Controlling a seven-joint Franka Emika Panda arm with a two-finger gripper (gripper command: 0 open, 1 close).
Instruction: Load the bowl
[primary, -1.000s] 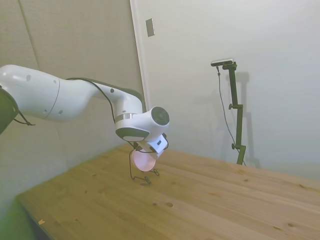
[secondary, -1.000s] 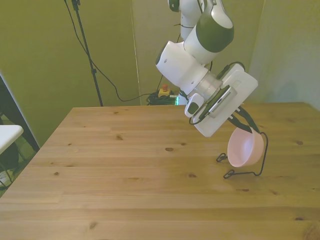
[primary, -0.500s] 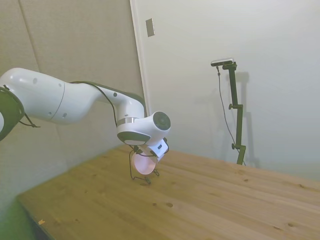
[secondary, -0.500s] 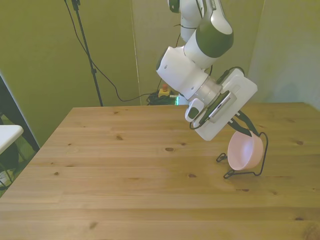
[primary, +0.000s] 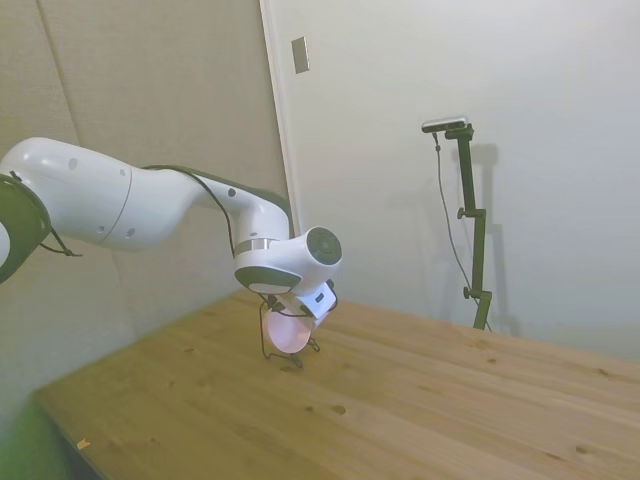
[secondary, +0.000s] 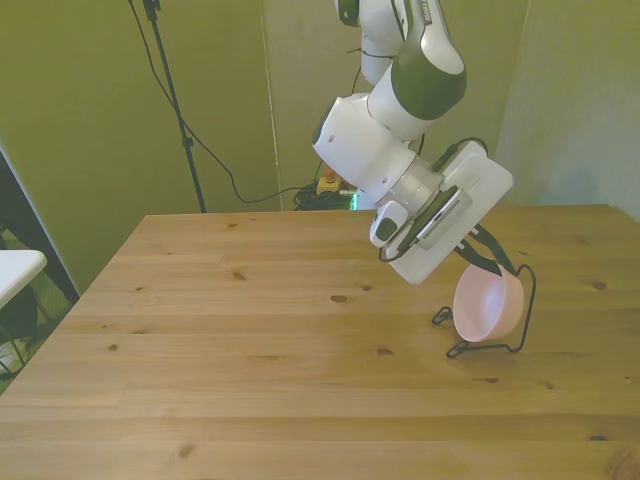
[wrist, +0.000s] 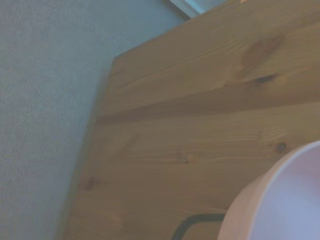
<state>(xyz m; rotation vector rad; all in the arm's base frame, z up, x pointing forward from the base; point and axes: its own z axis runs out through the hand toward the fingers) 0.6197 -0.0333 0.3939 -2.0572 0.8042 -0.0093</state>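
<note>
Bowl nearly loaded into the wire stand, but not released yet

Pale pink bowl (secondary: 487, 305) tilted on its side inside the black wire stand (secondary: 523, 322), near the front view's right of the table (secondary: 250, 340); gripper (secondary: 482, 257) clamped on the bowl's upper rim; left to do, by judgement: opening the fingers, then lifting the arm away without pulling the bowl out.

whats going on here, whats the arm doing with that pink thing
A white robot arm is reaching down to a small pink bowl that sits tilted on its side in a thin black wire stand on the wooden table. The gripper is at the bowl's upper rim, on the front view's right. Whether the bowl is fully seated in the stand cannot be told.
</note>
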